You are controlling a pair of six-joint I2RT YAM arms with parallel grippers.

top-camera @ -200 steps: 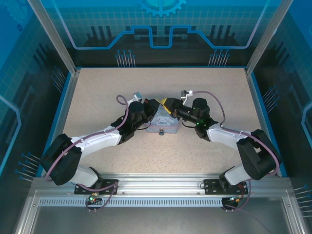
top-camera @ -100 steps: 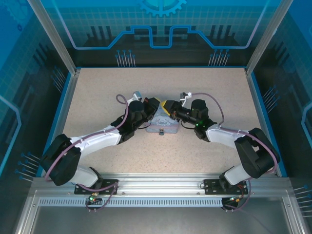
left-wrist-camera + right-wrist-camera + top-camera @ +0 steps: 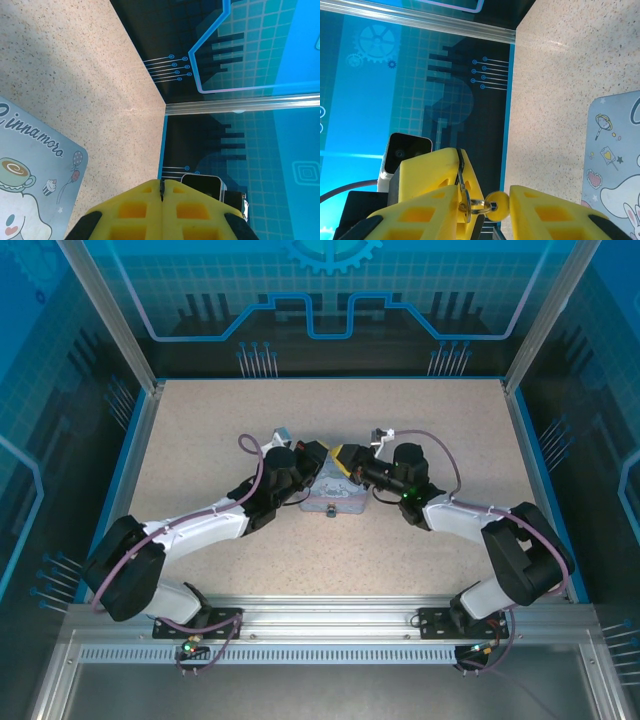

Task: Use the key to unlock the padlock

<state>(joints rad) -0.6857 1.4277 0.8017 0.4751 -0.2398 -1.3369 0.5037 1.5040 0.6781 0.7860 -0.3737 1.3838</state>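
The pale blue cartoon tin [image 3: 335, 492] lies mid-table, and a small dark lump at its near edge is the padlock [image 3: 331, 510]. Both grippers meet high above the tin's far side. My left gripper [image 3: 162, 182] is shut, with the key pinched in the seam as a thin dark sliver [image 3: 161, 190]. In the right wrist view the key [image 3: 460, 175] sticks out of the left gripper's yellow fingers [image 3: 435, 165]. From it hang a metal ring [image 3: 479, 205] and a yellow disc [image 3: 498, 205]. My right gripper [image 3: 484, 192] stands open, with ring and disc spanning the gap between its fingers.
The tin's printed lid shows beside each wrist [image 3: 35, 190] [image 3: 620, 165]. A blue-edged wall [image 3: 330, 380] bounds the speckled table [image 3: 200, 430] at the back, with metal posts at the corners. Purple cables loop off both wrists.
The right wrist has edged slightly down. The left arm and the tin have not moved.
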